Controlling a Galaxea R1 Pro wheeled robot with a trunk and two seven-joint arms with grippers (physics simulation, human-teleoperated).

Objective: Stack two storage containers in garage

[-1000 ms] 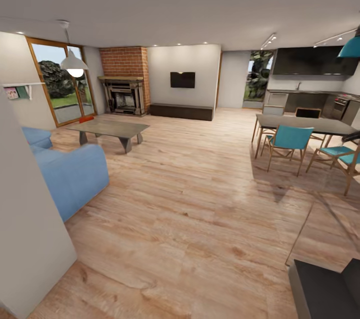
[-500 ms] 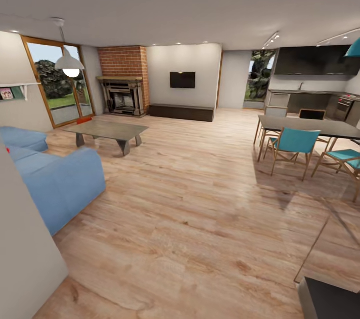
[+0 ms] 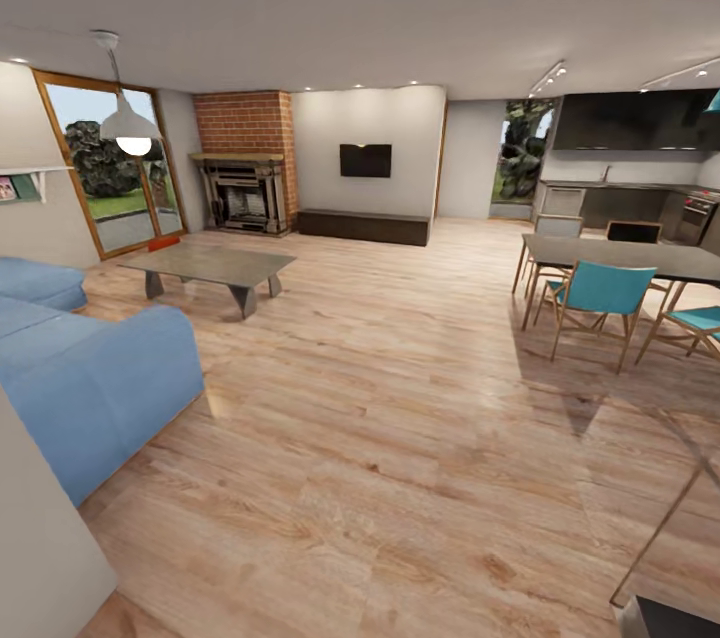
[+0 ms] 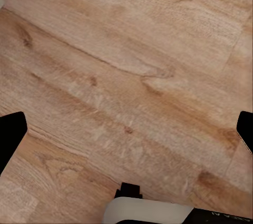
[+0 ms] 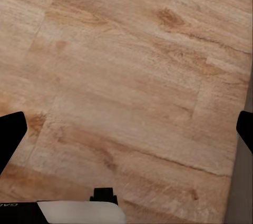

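Two grippers hang spread wide over bare wood planks: left gripper (image 4: 126, 129), then right gripper (image 5: 126, 129), each grasping nothing. At far left of the head view a small red-orange container (image 3: 163, 243) sits by the glass door (image 3: 105, 163), behind the coffee table (image 3: 208, 266); its orientation is unclear.

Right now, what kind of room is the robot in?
Probably an open-plan living room: a blue sofa, a brick fireplace and a wall TV, with a dining table beside.
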